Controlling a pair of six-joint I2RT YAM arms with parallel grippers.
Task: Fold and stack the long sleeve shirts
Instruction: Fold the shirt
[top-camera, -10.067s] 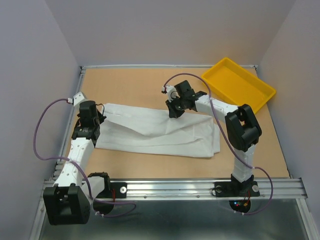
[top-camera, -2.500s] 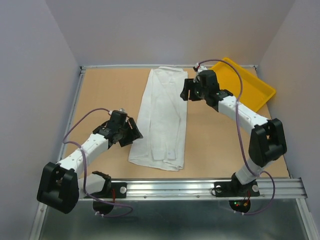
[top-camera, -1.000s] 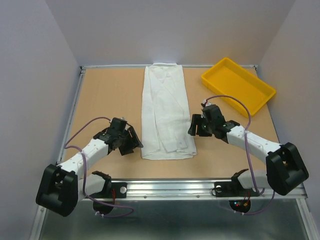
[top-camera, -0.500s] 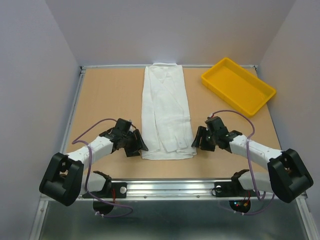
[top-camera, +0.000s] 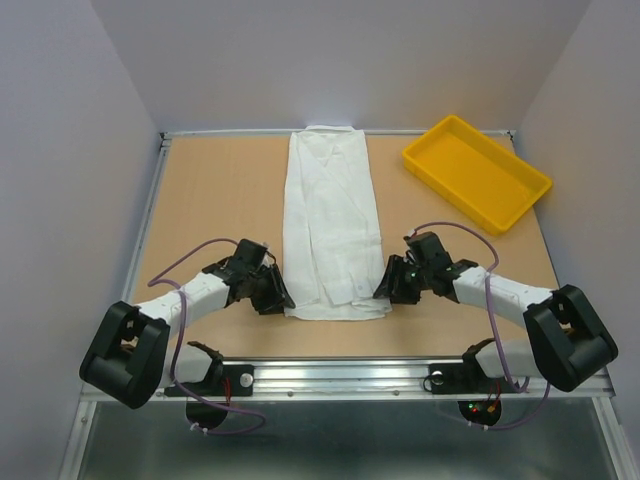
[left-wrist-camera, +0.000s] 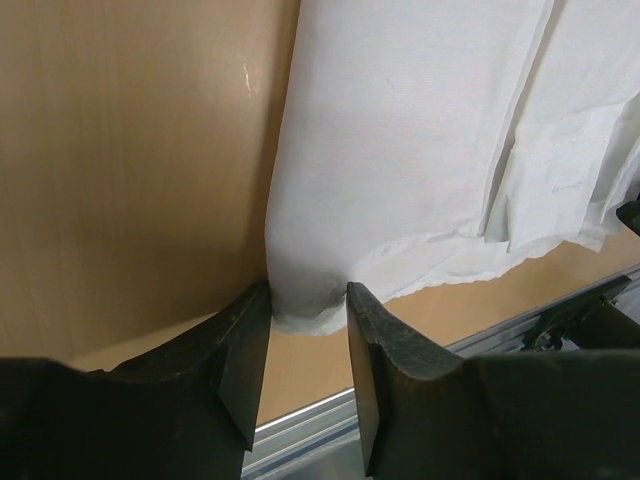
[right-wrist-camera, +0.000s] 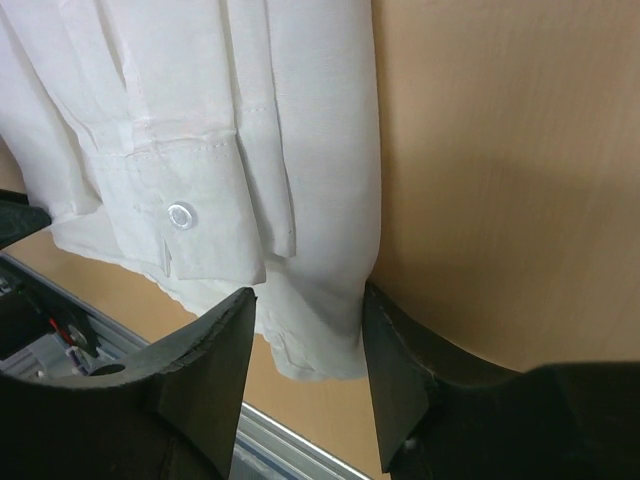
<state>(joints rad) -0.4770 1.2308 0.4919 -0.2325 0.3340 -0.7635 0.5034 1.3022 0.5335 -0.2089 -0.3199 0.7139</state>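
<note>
1. One tan, wood-grained table (top-camera: 220, 200) is filling the scene, flat and rectangular, with one ribbed metal rail (top-camera: 340, 378) running along its near edge.
2. One long sleeve shirt (top-camera: 330, 220), of thin white fabric, is lying flat down the middle of the table. It is folded into a long narrow strip reaching from the far edge almost to the near edge. Soft creases and layered pleats are showing along its length, and its near hem is looking slightly ragged.
3. One yellow plastic tray (top-camera: 475, 170), rectangular with a raised rim, is sitting at an angle in the far right corner, well apart from the shirt.
4. Two white-and-black arms are lying low over the table. The left arm (top-camera: 190, 295) is reaching in towards the shirt from the left and the right arm (top-camera: 500, 292) from the right.
5. The left gripper (top-camera: 277, 297) is sitting at the shirt's near left corner. Its two dark, matte fingers are standing apart with the fabric corner between them.
6. The right gripper (top-camera: 388, 285) is sitting at the near right corner, its fingers likewise apart and straddling the fabric edge.
7. One small round pale button (right-wrist-camera: 181, 215) is showing on a stitched cuff in the right wrist view.
</note>
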